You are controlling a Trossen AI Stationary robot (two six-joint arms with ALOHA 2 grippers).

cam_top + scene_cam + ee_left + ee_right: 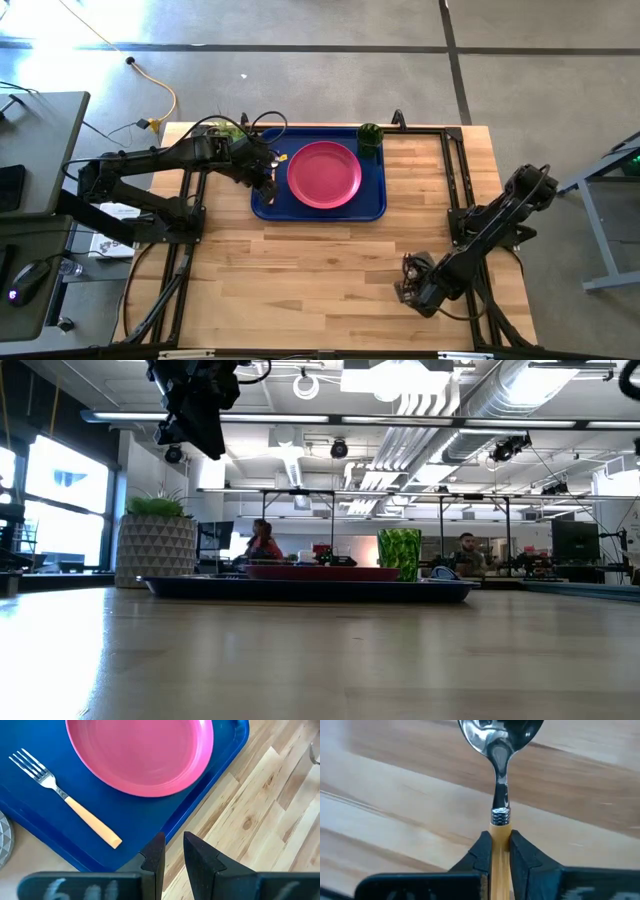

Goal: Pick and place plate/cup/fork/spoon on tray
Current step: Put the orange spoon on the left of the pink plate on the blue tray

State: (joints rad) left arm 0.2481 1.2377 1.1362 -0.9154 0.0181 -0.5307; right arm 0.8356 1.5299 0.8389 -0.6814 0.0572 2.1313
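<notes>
The dark blue tray point(318, 205) lies at the table's far middle, with the pink plate point(324, 174) on it and the green cup point(370, 135) upright at its far right corner. The orange-handled fork point(65, 800) lies flat on the tray left of the plate. My left gripper point(173, 857) hovers above the tray's left near edge, empty, with only a narrow gap between its fingers. My right gripper point(500, 845) is near the table's near right corner point(410, 285), shut on the spoon point(500, 750). My right gripper pinches the spoon's orange-tan handle point(500, 832) between its two fingers, right behind the metal collar. The handle runs along the fingers, and the neck and silver bowl point(500, 730) stick out beyond the fingertips. I cannot tell whether the spoon is clear of the table.
A leafy plant in a pale patterned pot point(225, 130) stands just left of the tray's far left corner, close to my left arm. Bare wood lies between the tray and the table's near edge. People sit in the room beyond the table.
</notes>
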